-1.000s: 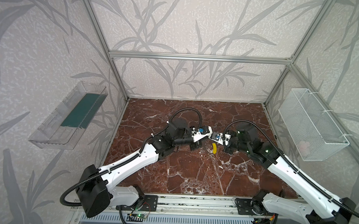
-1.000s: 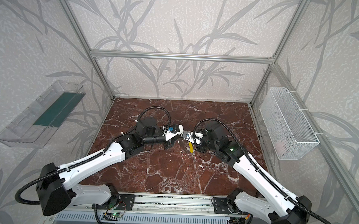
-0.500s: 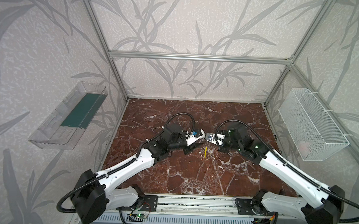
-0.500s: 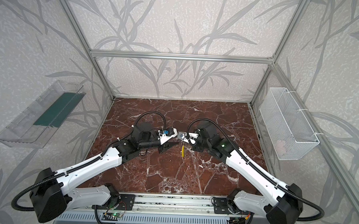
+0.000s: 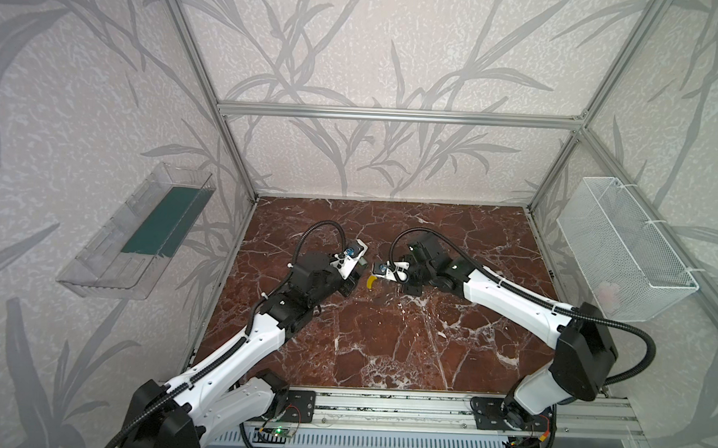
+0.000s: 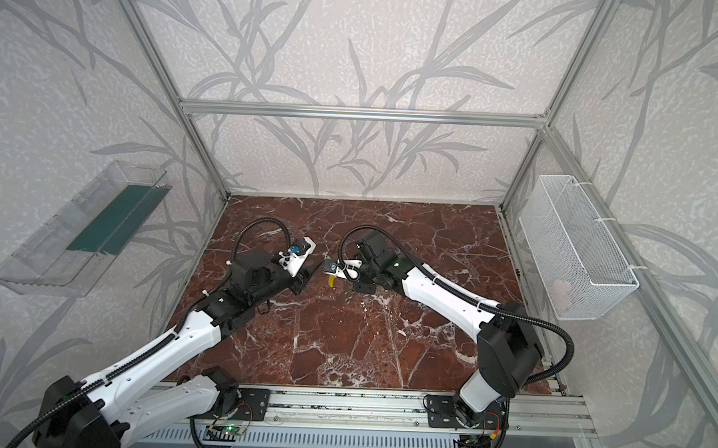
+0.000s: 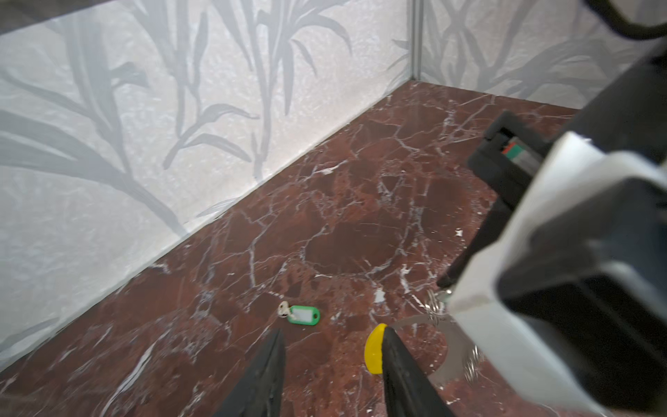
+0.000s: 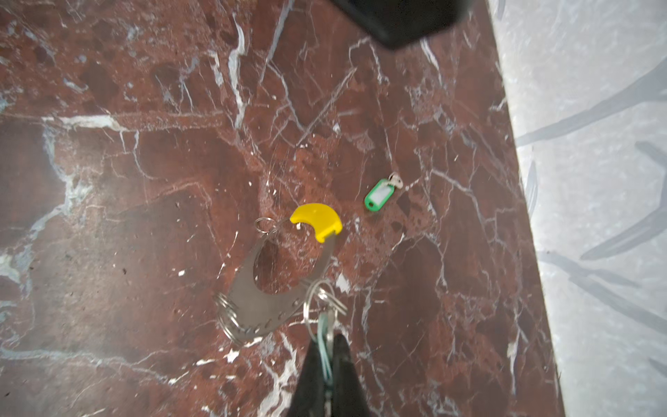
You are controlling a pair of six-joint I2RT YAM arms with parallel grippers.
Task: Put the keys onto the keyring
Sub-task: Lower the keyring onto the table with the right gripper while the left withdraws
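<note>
**Item 1: keyring** (image 8: 249,301). Flat, thin grey metal crescent with a bright yellow curved plastic sleeve (image 8: 317,220) over one end. Several small steel split rings (image 8: 227,321) are threaded along its edge.
- Location: mid-table over the red-brown veined marble tabletop (image 8: 126,173), between the two arms. Whether it hangs clear or rests on the stone cannot be told.
- Handling, as judged: light, stiff and smooth, probably slippery on the bare metal. It dangles from a loose link, so it would swing.
- Best hold: the sleeve, or flat across the broad arc.

**Item 2: held key** (image 8: 322,330). Pale green plastic head, seen edge-on, linked to the keyring by split rings. The right gripper (image 8: 326,342) sits at 3 o'clock of the sleeve in both top views, pressed together on this key.

**Item 3: loose key** (image 8: 379,196). Small green oblong plastic head with a white label window and a short metal end.
- Location: flat on the marble at about 12 o'clock of the sleeve, apart from it, on the back-wall side.
- Handling, as judged: light, low-lying and prone to skid. Pinch it across the narrow sides.

**Item 4: left gripper** (image 7: 332,332). At 9 o'clock of the sleeve. The fingers are spread and empty, with one finger (image 7: 397,361) just beside the sleeve.

**Change from a second ago:** the left gripper was closed at the ring and has since let go. Both grippers and the ring now sit further toward 9 o'clock.
</note>
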